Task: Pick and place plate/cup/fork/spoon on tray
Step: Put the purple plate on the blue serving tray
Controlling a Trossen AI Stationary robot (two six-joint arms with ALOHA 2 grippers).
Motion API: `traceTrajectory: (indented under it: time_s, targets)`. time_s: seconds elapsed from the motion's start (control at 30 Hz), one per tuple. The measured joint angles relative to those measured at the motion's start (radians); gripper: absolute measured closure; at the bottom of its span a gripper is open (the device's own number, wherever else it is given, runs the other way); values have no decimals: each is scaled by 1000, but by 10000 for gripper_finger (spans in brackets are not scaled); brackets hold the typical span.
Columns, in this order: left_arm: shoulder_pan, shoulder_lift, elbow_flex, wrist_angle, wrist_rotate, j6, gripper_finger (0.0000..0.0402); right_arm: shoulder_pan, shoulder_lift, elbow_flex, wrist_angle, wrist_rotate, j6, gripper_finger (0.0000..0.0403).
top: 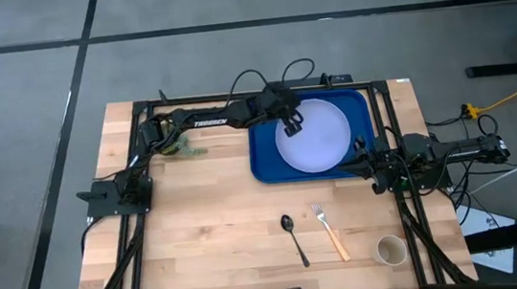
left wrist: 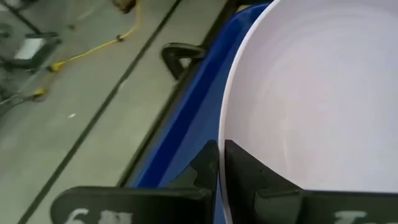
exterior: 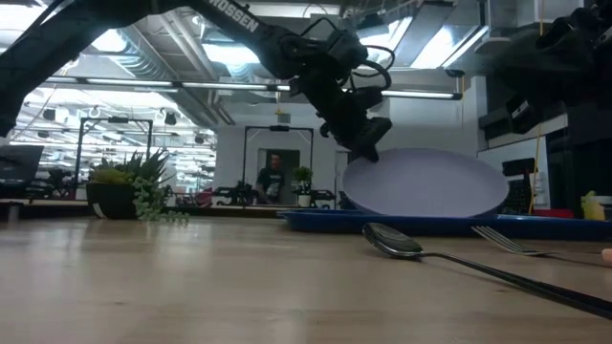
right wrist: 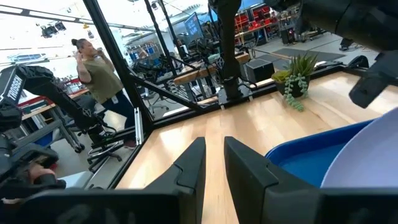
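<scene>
The pale lavender plate (top: 320, 138) is in the blue tray (top: 265, 158) at the table's far right. It is tilted in the low view (exterior: 430, 183). My left gripper (top: 292, 124) reaches over the tray's far left part and is shut on the plate's rim. My right gripper (right wrist: 214, 155) waits slightly open and empty by the tray's right near corner (top: 367, 152). The dark spoon (top: 294, 238), the tan-handled fork (top: 330, 232) and the beige cup (top: 391, 249) are on the bare wood near the front edge. My left gripper pinches the plate's rim (left wrist: 222, 140) at its far left side, one finger (left wrist: 205, 167) outside the plate and one finger (left wrist: 255, 171) over its inner face. It comes slanting down from the far left. The held side is raised; the near edge (exterior: 430, 214) drops behind the tray's rim.
A small potted plant (top: 180, 148) stands at the table's far left. A black frame (top: 139, 109) runs round the table's back and sides. A person (right wrist: 99, 71) stands in the room beyond the table's left. Bare wood (top: 219, 226) lies left of the spoon.
</scene>
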Motion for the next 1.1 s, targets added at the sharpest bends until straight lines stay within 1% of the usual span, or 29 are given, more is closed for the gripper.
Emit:
traceTrajectory:
  time_s: [0.07,0.23,0.4,0.53,0.6,0.8,0.93,1.1]
  targets:
    - [6,-1,0,-16,-9,-11,388,0,0,0,0,0,0,338]
    - [29,-1,0,-44,72,-22,388,0,0,0,0,0,0,338]
    - [32,33,0,-44,88,-18,385,0,0,0,0,0,0,338]
    - [32,66,0,-1,171,-8,368,0,0,0,0,0,0,338]
    - [27,82,0,20,175,11,357,0,0,0,0,0,0,338]
    - [15,81,-1,54,131,37,331,0,0,0,-1,0,0,338]
    - [15,81,-1,105,153,33,323,0,0,0,-1,0,0,338]
    - [10,78,-1,99,176,-17,322,0,0,0,-1,0,0,338]
